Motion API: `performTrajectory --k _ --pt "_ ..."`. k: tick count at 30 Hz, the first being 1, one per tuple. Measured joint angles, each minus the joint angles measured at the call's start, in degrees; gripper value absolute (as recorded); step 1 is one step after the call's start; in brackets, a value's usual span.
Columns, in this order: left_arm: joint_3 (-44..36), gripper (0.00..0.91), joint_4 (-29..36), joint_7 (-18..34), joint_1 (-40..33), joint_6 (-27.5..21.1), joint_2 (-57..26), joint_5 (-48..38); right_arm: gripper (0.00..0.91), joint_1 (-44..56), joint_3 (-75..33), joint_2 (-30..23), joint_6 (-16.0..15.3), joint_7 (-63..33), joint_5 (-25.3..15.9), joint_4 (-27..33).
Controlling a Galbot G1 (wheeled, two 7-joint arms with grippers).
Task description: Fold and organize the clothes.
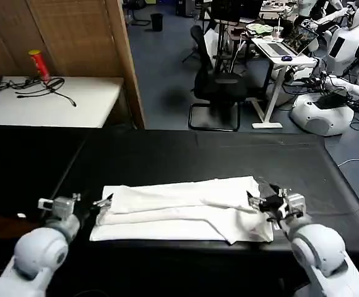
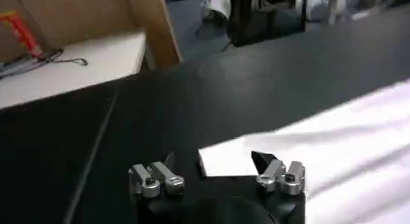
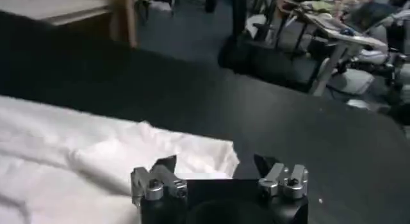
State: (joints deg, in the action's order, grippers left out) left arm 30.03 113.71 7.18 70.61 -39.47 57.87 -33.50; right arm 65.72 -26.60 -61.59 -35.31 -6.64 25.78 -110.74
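Both grippers poised at the ends of the half-folded T-shirt (image 1: 182, 209).
Left gripper (image 1: 88, 203) and right gripper (image 1: 263, 202) hold jaws open; uneven pinches could drag loose layers across the worktop (image 1: 185, 154).

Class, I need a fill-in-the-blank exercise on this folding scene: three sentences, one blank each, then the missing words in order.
1. The T-shirt lying on the black table is ____ in colour.
2. The left gripper is at one end of the shirt, and the right gripper is at the ____ end.
3. In both wrist views, each gripper's fingers stand ____, with nothing clamped between them.

Missing words: white; opposite; open
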Motion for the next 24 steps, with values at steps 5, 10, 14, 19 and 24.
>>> performTrajectory --k 5,10,14,19,24 --pt "-1.5 0.878 -4.8 0.5 -3.9 1.0 2.2 -1.8 0.878 -3.0 1.0 -2.5 1.0 -0.5 0.2 5.6" --pt "-1.9 0.878 -8.5 0.6 -5.5 1.0 3.1 -1.6 0.878 -4.3 1.5 -4.6 1.1 -0.8 0.0 9.3" --pt "-1.9 0.780 -10.4 0.8 -5.6 0.0 3.3 -1.3 0.751 -5.0 1.9 -5.9 1.2 -0.6 -0.3 11.3" --pt "-1.6 0.166 -10.6 0.3 -4.9 -0.2 3.2 -1.5 0.653 -6.3 2.2 -7.0 1.9 -0.3 -0.7 13.4" --pt "-1.5 0.039 -11.4 -0.2 -4.8 -0.1 3.8 -1.1 0.098 -7.9 2.6 -8.6 3.5 1.1 -2.4 15.9"
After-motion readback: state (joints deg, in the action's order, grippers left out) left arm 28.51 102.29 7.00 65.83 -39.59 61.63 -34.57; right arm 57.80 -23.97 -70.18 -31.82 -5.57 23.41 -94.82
